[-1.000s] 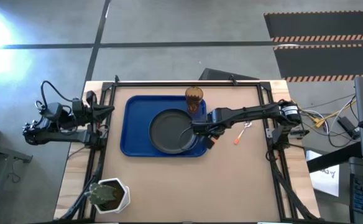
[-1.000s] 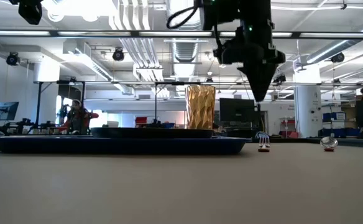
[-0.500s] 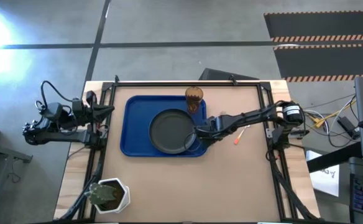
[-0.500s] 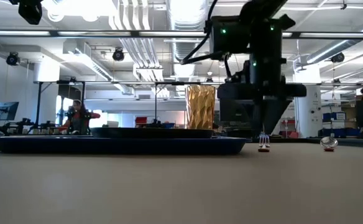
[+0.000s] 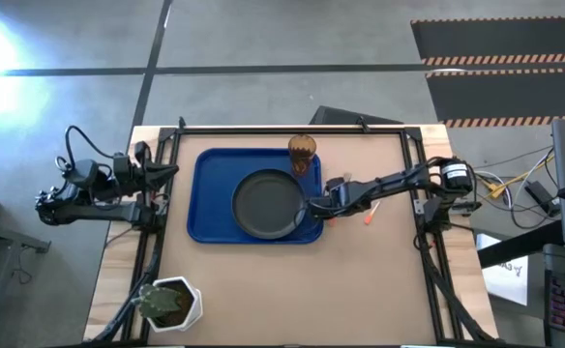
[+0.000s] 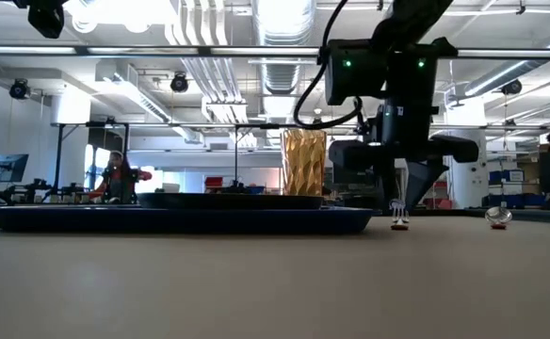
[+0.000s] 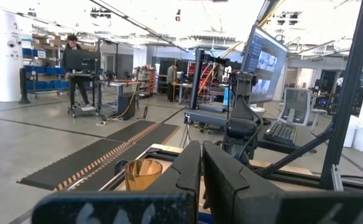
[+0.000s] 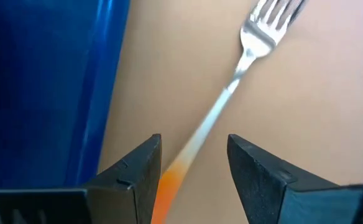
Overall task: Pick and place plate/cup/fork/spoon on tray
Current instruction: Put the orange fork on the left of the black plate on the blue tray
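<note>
The bench (image 5: pixel 263 280) is a flat tan board framed by dark rails, standing on a grey concrete floor crossed by dark lines; the low view looks into a large hall with white ducts and ceiling lights. At the far left edge the left claw (image 5: pixel 166 174) waits, its two fingers (image 7: pixel 194 171) pressed together and empty. Near the front left corner stands one white pot (image 5: pixel 171 303) with a green plant. Next comes one blue tray (image 5: pixel 208 198), smooth plastic with rounded corners and a low rim. On its right half lies one round dark plate (image 5: pixel 268 203) with a raised rim, and at the tray's far right corner stands one amber ribbed cup (image 5: pixel 302 151), translucent. Just beside the tray's right edge the right claw (image 5: pixel 329 203) is down at the bench, its fingers (image 8: pixel 138 171) spread apart on either side of the one fork (image 8: pixel 231 87), whose orange handle lies between them and whose silver tines point away. Further right lies one orange-handled spoon (image 5: pixel 376 210), on the bare bench, apart from the tray
</note>
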Controlling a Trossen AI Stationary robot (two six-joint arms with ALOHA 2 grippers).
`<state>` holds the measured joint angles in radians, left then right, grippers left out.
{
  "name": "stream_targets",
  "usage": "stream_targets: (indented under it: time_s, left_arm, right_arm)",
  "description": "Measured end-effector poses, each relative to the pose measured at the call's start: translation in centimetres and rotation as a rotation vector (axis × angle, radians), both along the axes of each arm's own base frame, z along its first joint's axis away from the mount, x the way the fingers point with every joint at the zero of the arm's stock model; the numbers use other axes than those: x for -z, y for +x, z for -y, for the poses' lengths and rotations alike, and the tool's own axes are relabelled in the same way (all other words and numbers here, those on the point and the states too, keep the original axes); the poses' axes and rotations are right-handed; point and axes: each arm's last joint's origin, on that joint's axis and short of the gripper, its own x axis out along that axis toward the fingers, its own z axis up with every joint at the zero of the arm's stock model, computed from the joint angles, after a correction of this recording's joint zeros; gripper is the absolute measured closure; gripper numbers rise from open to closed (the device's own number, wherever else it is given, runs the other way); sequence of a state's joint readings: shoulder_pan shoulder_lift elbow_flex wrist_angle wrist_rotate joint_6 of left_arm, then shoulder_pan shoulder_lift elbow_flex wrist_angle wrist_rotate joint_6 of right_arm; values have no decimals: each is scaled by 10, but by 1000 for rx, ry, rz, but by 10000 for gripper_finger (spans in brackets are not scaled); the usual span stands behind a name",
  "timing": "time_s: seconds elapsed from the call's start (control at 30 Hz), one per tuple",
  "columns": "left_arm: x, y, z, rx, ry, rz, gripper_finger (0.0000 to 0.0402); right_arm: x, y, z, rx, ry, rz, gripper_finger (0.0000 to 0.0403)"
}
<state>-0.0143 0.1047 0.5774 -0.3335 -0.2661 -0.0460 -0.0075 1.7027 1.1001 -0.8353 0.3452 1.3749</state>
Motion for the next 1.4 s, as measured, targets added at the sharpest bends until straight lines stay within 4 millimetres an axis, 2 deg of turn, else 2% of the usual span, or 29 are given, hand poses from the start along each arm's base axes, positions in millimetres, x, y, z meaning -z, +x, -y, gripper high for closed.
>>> stream_targets:
  time_s: [0.23, 0.4, 0.77, 0.9, 1.1, 1.4]
  left_arm:
    - [0, 0, 0, 0, 0, -1, 402]
    - [0, 0, 0, 0, 0, -1, 402]
    - [0, 0, 0, 0, -1, 0, 402]
    - [0, 0, 0, 0, -1, 0, 402]
    - [0, 0, 0, 0, -1, 0, 402]
    - [0, 0, 0, 0, -1, 0, 402]
  right_arm:
    - [6, -2, 3, 74, -21, 39, 227]
    - [19, -5, 3, 122, -19, 61, 227]
    - [34, -15, 0, 133, -30, 93, 232]
    - [34, -16, 0, 125, -26, 78, 271]
    - [36, -19, 0, 80, -22, 38, 376]
    - [29, -19, -2, 42, -21, 52, 392]
